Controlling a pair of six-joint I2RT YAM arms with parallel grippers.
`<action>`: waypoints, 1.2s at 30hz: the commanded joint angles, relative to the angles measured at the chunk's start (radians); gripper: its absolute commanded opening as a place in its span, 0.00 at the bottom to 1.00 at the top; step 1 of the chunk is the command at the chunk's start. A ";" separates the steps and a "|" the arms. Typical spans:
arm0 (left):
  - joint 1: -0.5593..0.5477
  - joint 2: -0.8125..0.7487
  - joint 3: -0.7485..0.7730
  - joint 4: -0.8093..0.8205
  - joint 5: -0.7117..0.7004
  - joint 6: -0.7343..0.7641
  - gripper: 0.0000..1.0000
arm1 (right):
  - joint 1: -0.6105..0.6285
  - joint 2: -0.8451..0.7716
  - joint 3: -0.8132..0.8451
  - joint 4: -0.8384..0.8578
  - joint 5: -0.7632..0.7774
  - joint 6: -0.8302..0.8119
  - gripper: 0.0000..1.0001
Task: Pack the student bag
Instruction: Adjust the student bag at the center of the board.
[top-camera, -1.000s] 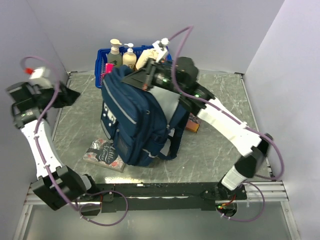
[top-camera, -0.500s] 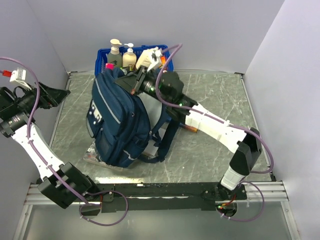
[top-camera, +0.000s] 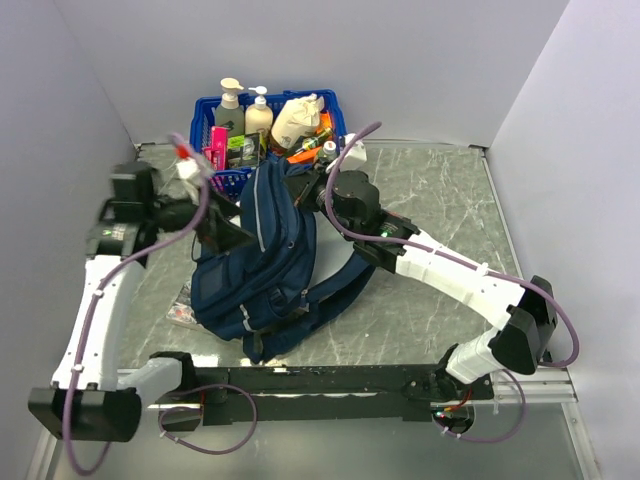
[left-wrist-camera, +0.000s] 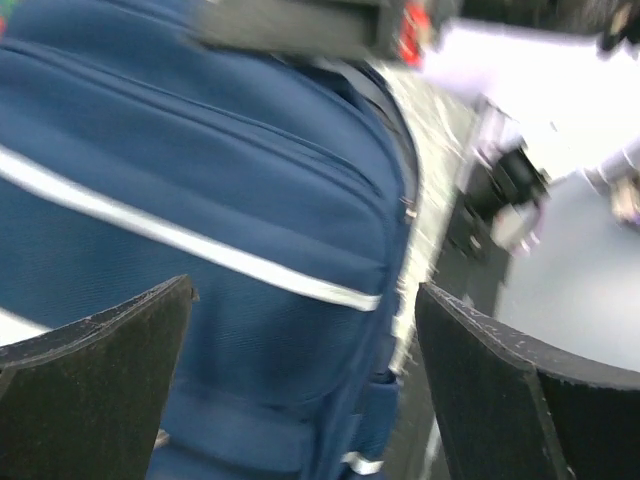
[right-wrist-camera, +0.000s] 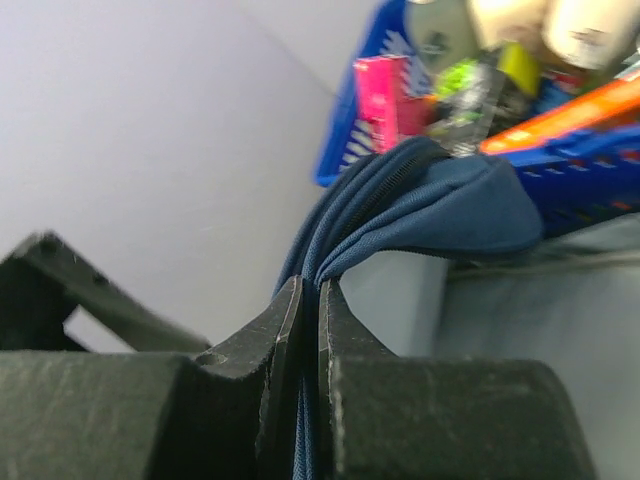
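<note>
step: getting bag open, nothing loaded yet | student bag (top-camera: 262, 275) slumped mid-table, just in front of blue basket (top-camera: 203, 108) | right gripper (right-wrist-camera: 308, 292) pinching bag's top edge | left gripper (left-wrist-camera: 302, 292) spread wide by bag's front | next: probably grab opposite edge, pull mouth open

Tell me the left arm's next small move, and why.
Probably ease the left gripper forward and close on the student bag: its jaws are open with blue fabric just ahead, while the right gripper pinches the bag's zippered edge.
</note>
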 joint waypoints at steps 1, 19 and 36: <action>-0.166 0.014 -0.049 0.039 -0.115 0.018 0.96 | 0.009 -0.028 0.089 -0.070 0.057 -0.007 0.11; -0.357 -0.040 -0.067 0.039 -0.447 -0.104 0.96 | 0.051 -0.012 0.160 -0.149 0.069 -0.022 0.05; -0.469 -0.066 -0.075 0.086 -0.885 -0.036 0.66 | 0.090 -0.025 0.166 -0.170 0.031 0.002 0.06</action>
